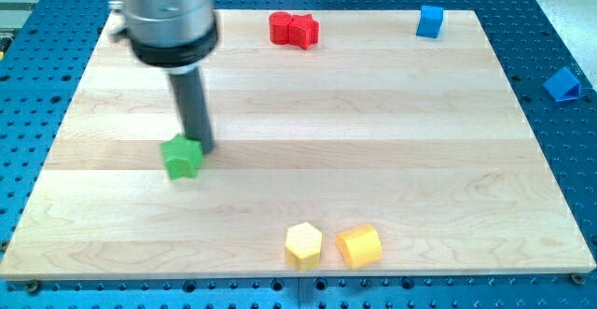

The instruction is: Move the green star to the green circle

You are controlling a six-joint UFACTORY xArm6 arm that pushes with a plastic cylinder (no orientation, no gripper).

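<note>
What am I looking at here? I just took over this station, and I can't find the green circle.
One camera looks down across a wooden board. The arm ends in a dark rod, not a gripper; nothing is held. My tip touches the green star at its upper right edge. The green circle does not show; the arm's metal body covers the top left corner. Also there: two red blocks at the top, a blue cube, a yellow hexagon and yellow cylinder, and a blue block off the board.
</note>
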